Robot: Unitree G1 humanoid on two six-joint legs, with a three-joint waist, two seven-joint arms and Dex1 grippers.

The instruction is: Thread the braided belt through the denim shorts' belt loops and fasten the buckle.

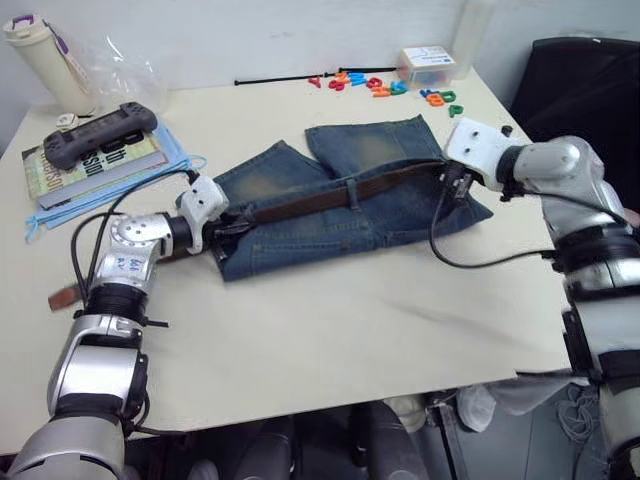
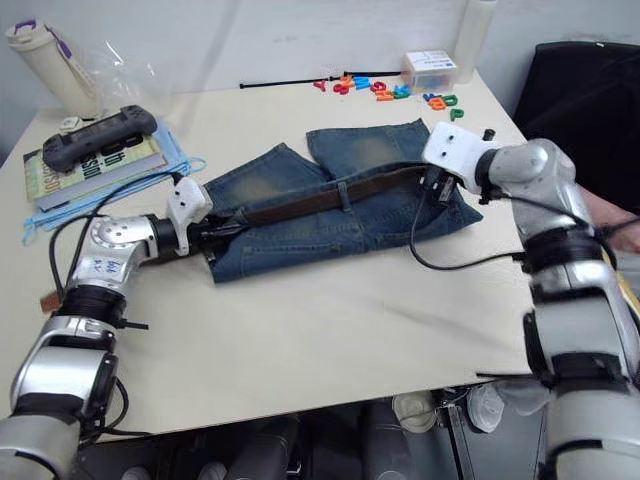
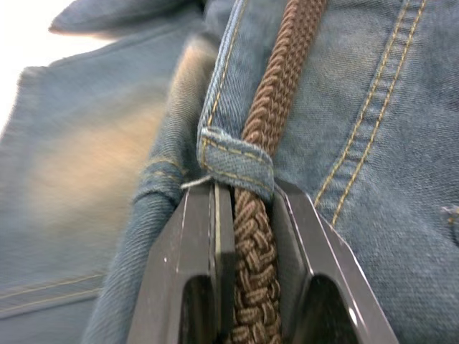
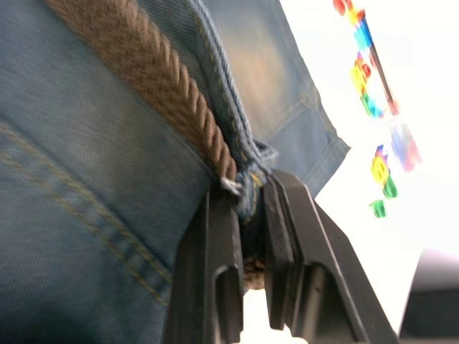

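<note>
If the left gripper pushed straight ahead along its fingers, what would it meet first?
Most likely the belt loop right at the tips of the left gripper, which is shut on the braided belt running under that loop on the denim shorts.

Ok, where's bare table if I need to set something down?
The wide strip of table between the shorts and the near edge is bare. It is crowded by the book at far left, and by the toy letters along the far edge.

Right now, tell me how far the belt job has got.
Done: the belt runs along the shorts' waistband under a middle loop. In hand: the left gripper grips the belt just below a loop; the right gripper pinches the belt at the far end. Left: one tan belt end lies loose on the table; nothing is fastened.
</note>
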